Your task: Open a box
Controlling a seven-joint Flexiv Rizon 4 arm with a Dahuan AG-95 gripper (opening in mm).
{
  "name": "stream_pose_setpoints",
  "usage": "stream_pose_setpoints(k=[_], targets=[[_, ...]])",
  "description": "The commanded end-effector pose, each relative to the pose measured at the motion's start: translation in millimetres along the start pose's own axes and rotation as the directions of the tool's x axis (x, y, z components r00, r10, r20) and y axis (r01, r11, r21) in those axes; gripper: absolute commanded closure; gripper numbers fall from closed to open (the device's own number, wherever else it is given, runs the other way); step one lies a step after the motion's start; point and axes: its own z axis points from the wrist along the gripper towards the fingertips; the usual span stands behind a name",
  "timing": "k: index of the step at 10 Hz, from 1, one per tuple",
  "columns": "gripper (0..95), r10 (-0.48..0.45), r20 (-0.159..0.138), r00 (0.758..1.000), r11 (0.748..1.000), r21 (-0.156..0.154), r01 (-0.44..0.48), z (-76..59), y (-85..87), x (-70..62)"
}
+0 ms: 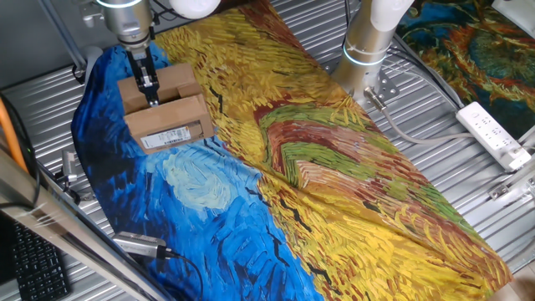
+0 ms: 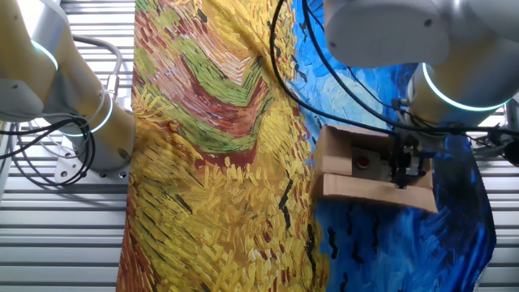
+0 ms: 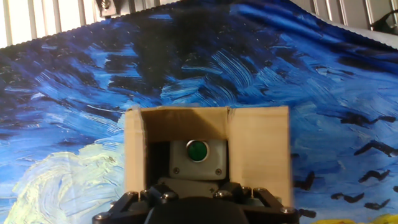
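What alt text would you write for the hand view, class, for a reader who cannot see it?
A small brown corrugated cardboard box lies open on a blue swirl-painted cloth, showing a grey device with a round green button inside. The dark end effector fills the bottom edge, its fingertips out of sight.

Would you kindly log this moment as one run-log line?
small brown corrugated cardboard box: flaps partly open | end effector: over box top | inside: green button

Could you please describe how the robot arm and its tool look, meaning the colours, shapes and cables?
The arm has thick, rounded, glossy white links, with a glowing cyan ring at a joint. Black cables run along it. The wrist section is silver metal. The tool is slim, black, with two narrow fingers. A second similar white arm stands nearby.
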Motion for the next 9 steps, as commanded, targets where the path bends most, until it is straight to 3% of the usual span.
stream_pose_setpoints(k=[1,9], targets=[[38.0,0.000,-0.006,1.000,1.000,-0.002,0.000,0.2,0.1,-1.5],[38.0,-0.006,-0.004,1.000,1.000,-0.001,0.006,2.5,1.8,-3.8]])
